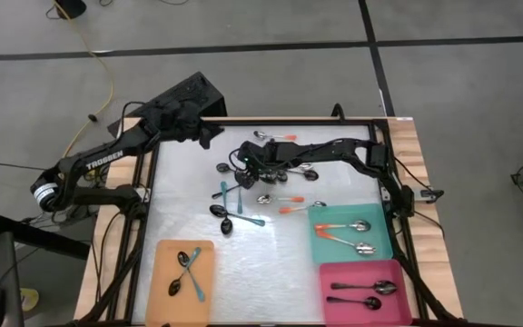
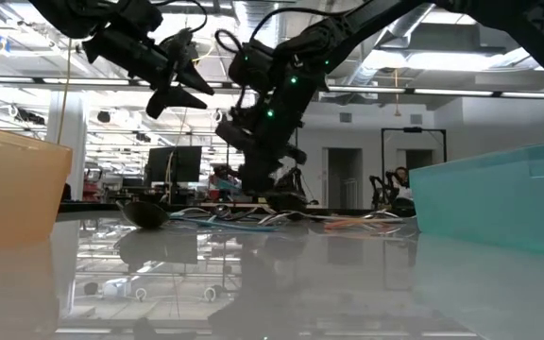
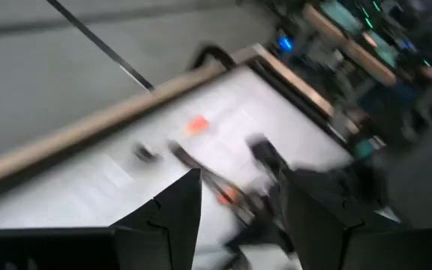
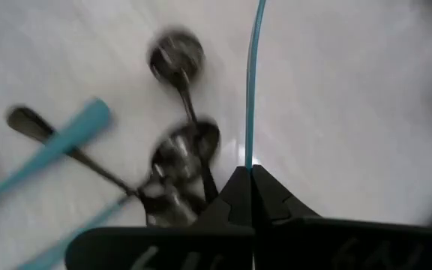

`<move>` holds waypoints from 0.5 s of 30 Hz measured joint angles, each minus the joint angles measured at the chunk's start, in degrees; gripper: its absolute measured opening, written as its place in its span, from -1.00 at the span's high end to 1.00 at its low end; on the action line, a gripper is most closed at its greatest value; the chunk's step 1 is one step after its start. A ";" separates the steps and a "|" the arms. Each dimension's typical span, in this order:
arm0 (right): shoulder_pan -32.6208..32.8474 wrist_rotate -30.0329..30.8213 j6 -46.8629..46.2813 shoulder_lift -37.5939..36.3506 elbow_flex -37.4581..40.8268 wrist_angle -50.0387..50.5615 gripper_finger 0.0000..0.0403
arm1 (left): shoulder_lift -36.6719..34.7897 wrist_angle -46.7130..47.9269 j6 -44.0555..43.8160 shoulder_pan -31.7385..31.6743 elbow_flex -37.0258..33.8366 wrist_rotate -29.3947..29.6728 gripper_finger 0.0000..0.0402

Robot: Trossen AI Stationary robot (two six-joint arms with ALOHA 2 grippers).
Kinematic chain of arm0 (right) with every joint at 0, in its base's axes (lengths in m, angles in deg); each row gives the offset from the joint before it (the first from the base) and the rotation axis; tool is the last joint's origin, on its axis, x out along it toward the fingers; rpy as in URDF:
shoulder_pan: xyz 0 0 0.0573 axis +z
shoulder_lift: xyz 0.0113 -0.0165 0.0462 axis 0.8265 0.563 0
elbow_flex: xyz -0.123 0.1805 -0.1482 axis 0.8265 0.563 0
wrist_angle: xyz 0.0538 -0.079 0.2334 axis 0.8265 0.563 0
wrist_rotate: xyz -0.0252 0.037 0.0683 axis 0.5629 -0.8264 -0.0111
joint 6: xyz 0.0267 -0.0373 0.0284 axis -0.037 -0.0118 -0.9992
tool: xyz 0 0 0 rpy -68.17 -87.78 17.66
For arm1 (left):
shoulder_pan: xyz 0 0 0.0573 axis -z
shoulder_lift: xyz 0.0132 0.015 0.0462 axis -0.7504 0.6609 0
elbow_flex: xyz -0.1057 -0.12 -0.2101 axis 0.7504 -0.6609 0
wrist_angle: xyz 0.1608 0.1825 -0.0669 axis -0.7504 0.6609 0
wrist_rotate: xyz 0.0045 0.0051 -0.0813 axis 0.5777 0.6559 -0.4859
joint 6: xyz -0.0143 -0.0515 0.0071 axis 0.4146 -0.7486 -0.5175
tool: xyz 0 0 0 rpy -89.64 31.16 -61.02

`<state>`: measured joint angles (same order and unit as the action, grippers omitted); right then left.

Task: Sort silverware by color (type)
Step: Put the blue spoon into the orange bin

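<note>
A thin teal-handled spoon (image 4: pixel 250 82) is pinched between the closed fingers of the right gripper (image 1: pixel 243 163) above the scattered silverware pile (image 1: pixel 275 177); beside the pile, the left gripper (image 1: pixel 209 133) is held open, empty.

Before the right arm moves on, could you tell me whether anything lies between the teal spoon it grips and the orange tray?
The right gripper is shut on a teal spoon. Loose spoons lie on the table toward the orange tray; lifted clear, nothing visible blocks it.
</note>
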<state>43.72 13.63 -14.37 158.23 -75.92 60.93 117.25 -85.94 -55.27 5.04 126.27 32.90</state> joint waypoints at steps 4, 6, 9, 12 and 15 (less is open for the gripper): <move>0.22 0.96 7.25 -0.34 -0.02 -4.97 1.00 | -0.03 1.75 -2.11 3.59 0.00 -2.99 0.19; 0.22 1.57 10.25 -0.44 -0.04 -6.32 1.00 | -0.34 0.69 -5.85 4.97 -0.02 -3.48 0.19; 0.20 1.95 11.10 -0.46 -1.35 -4.96 1.00 | -1.71 -3.37 -11.42 6.58 -0.04 -4.24 0.19; 0.70 2.12 13.12 -0.49 -3.52 -5.05 1.00 | -4.01 -5.65 -14.91 8.89 -0.04 -4.26 0.19; 1.50 2.12 14.23 -0.63 -4.84 -5.40 1.00 | -6.48 -5.30 -13.13 12.04 -0.04 -3.03 0.19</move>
<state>45.23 15.76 -0.14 157.60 -80.76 55.52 110.76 -91.25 -68.40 17.08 126.23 29.87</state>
